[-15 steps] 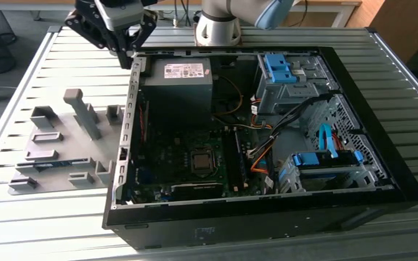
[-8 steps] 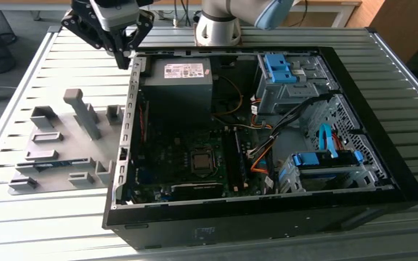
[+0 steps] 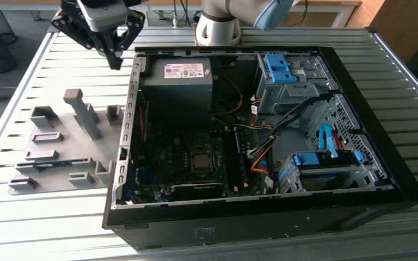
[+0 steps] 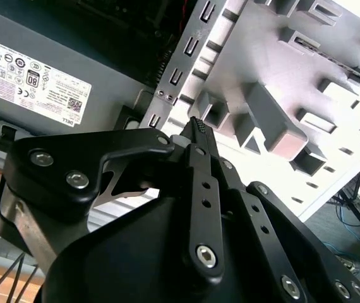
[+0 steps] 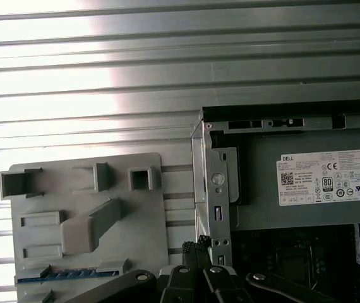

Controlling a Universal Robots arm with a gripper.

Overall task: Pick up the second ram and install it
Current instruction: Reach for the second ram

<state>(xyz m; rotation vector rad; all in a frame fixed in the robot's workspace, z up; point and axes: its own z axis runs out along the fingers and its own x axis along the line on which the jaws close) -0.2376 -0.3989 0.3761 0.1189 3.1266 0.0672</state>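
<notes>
- The gripper (image 3: 115, 61) is seen at the exterior view's upper left, held above the table (image 3: 49, 228) and just outside the far corner of the case (image 3: 267, 223).
- The jaws are clenched tip to tip, and nothing is gripped between them.
- In the second wrist view the gripper (image 4: 196, 126) is shown with its tips pressed together. In the first wrist view the gripper (image 5: 197, 245) is placed over the case's side wall, beside the fixture (image 5: 136, 240).
- The ram (image 3: 58, 162) is held on edge in a long, low slot of the fixture (image 3: 63, 142), toward the exterior view's lower left.
- In the first wrist view the ram (image 5: 66, 273) is seen as a blue-green strip along the fixture's edge.
- The ram is not touched by the gripper and is kept well apart from it, at the opposite end of the fixture.
- The fixture is laid flat on the table just beside the case, at the exterior view's left, and grey blocks are raised on it, among them a tall block (image 3: 78, 106).
- The case is laid on its side with the motherboard (image 3: 165, 157) exposed.
- The power supply (image 3: 176, 81) is mounted at the case's far end, near the gripper.
- Blue drive brackets (image 3: 325, 159) are fitted at the exterior view's right.
</notes>
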